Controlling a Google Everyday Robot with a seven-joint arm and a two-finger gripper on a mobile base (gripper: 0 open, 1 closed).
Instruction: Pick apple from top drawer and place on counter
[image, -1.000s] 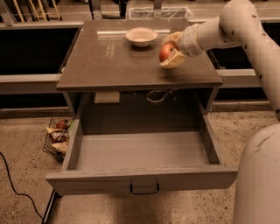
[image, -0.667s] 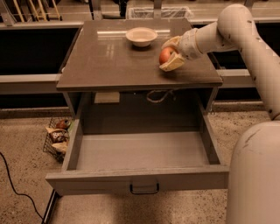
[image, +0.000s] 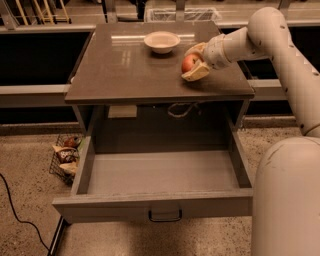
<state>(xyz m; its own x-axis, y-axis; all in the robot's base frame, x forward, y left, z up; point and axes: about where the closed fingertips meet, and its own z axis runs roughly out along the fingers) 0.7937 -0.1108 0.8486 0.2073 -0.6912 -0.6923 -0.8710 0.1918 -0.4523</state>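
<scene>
**A:** What has changed since a second ago?
**B:** Little. The apple (image: 189, 63) in the pincer (image: 192, 62) sits a touch lower over the counter (image: 125, 65). The robot's pale base (image: 287, 200) has crept further into the lower right corner.

**A:** Take me across from the left.
**B:** A black cable (image: 10, 200) curves over the speckled floor at the far left. Right of it, a wire basket (image: 65, 155) with some packets in it stands on the floor, just beside the left wall of the top drawer (image: 160, 172).

**A:** And the drawer?
**B:** It is grey and pulled well out, with a small dark handle (image: 165, 216) at the centre of its front panel. Behind it, under the counter, there is a pale label (image: 122, 111) on the left. A loop of cord (image: 180, 110) hangs near the middle.

**A:** What's on top?
**B:** A pale shallow bowl (image: 161, 41) stands upright towards the back, near the middle. The apple is to its right and nearer the front, red with a yellowish patch and apart from the bowl.

**A:** Is it held?
**B:** No. The pincer's two tan fingers (image: 196, 75) are opening around it, one above and one below. The lower one lies on the counter. I cannot tell whether the apple itself touches the surface.

**A:** And the arm?
**B:** The white arm (image: 270, 30) reaches in from the upper right and bends down towards the base.
</scene>
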